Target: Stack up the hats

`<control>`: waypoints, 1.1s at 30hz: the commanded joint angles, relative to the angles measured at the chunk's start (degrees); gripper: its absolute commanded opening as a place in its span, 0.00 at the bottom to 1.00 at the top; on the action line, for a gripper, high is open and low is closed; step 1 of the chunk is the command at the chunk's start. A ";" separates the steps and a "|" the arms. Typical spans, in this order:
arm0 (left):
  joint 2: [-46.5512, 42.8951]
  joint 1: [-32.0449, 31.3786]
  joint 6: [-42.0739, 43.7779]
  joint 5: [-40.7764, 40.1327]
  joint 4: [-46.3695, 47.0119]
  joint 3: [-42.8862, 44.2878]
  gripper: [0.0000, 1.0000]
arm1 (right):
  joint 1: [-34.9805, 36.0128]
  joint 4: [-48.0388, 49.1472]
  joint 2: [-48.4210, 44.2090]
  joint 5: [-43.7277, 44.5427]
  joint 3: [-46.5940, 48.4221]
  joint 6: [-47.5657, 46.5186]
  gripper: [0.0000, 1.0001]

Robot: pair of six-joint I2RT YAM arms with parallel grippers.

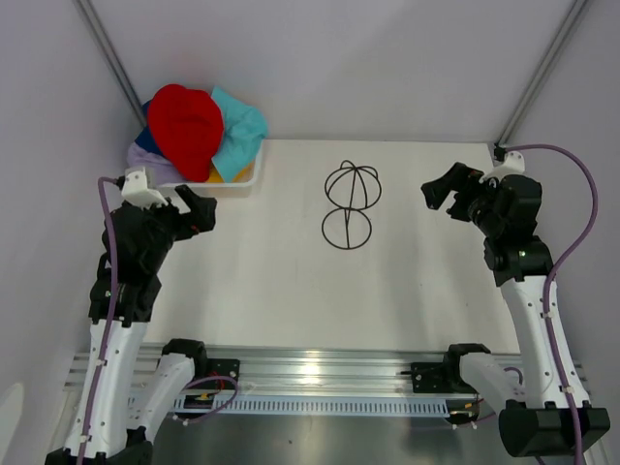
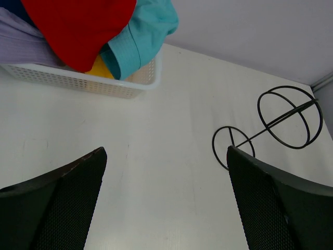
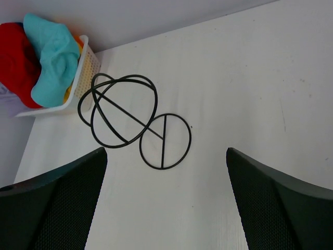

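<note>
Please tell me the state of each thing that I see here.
Red hat, on top of the pile in the basket.
Teal hat, in the basket, draped over its rim.
Lavender hat, in the basket, partly under the red hat.
White basket, heaped with hats.
Wire frame, on the table, bare.
Left gripper, open, empty.
Right gripper, open, empty.

the red hat [image 1: 186, 131], the teal hat [image 1: 242, 131], the yellow hat [image 2: 98, 67] and the lavender hat [image 2: 21, 44] are all plain in colour, the plastic basket [image 2: 78, 83] is white with a lattice of small holes, the wire hat frame [image 1: 349, 203] is black and the table [image 1: 407, 291] is white.
</note>
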 commanded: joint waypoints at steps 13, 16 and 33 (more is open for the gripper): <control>47.07 0.01 1.35 -10.30 -13.04 50.23 0.99 | 2.20 1.29 3.97 -2.60 1.09 1.15 0.99; 55.81 0.01 1.88 -15.32 -14.54 60.87 1.00 | 2.29 2.61 2.91 -2.43 -0.23 2.03 0.99; 83.34 0.97 4.43 -22.61 -15.87 73.05 0.64 | 2.37 1.03 2.03 -0.67 -1.02 0.36 0.99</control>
